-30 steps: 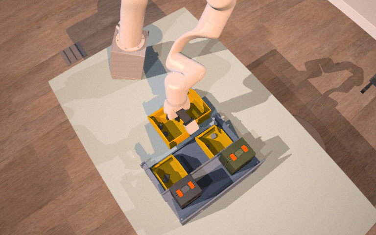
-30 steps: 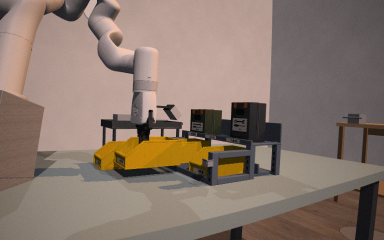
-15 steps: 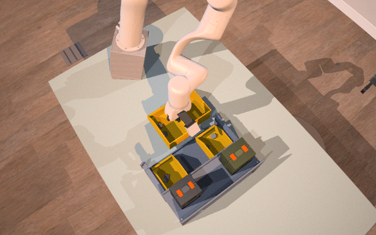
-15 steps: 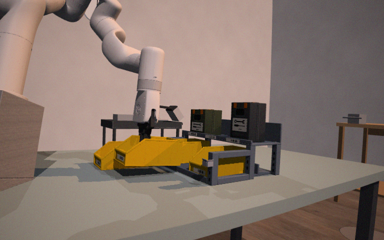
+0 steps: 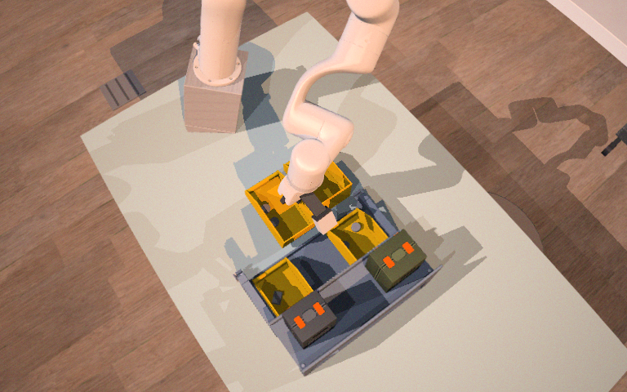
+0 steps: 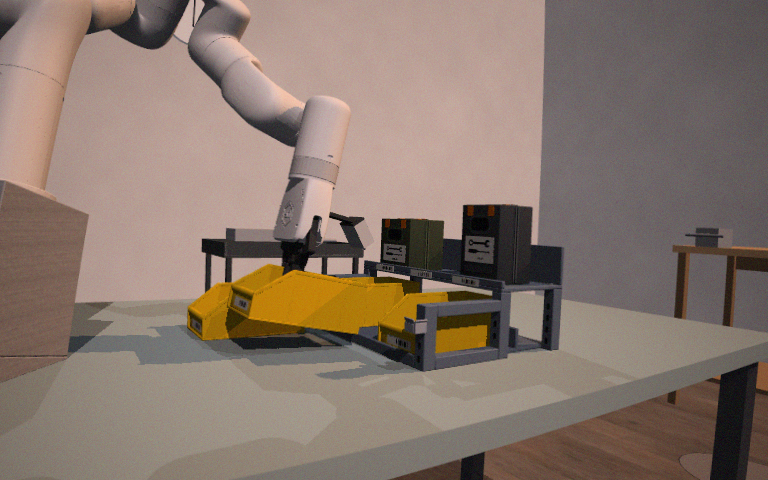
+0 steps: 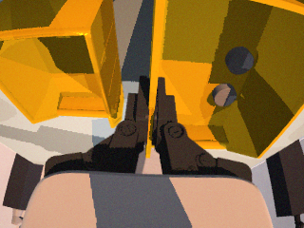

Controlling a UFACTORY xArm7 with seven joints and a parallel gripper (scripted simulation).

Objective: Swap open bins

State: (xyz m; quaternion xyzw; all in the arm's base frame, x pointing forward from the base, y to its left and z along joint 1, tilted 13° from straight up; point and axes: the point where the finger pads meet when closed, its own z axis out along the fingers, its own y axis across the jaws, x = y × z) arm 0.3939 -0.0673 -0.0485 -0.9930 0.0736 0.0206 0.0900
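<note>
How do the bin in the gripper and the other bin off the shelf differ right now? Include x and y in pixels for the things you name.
The held bin (image 5: 295,226) (image 6: 317,300) (image 7: 190,38) is up off the table, tilted, its side wall pinched by the gripper (image 6: 294,267) (image 7: 151,91); the empty bin (image 5: 340,182) (image 6: 210,311) (image 7: 28,71) is ungripped, down on the table. The held bin has round parts inside; the empty bin shows none. Both are yellow, open-topped and labelled in front.

In the top view the arm covers part of the empty bin; in the wrist view both that bin and the full bin run off the edge. The label print is too small to read.
</note>
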